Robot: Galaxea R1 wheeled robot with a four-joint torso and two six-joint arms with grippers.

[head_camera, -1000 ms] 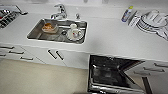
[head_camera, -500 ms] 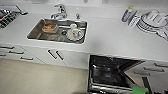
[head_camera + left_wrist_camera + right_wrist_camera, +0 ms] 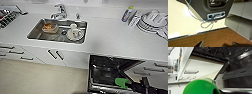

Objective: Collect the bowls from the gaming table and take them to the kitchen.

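I am at the kitchen: a white worktop with a steel sink set into it. An orange-brown dish and white crockery lie in the sink; they are too blurred to tell whether they are the bowls. My right gripper hangs over the open dishwasher, shut on a green plastic bowl, which looms large in the right wrist view. My left gripper hangs low over a wood floor, open with nothing in it. The gaming table is out of view.
A tap stands behind the sink. At the right of the worktop are a bottle and a rack of white plates. White drawers with dark handles run below. The dishwasher door hangs open beside beige floor.
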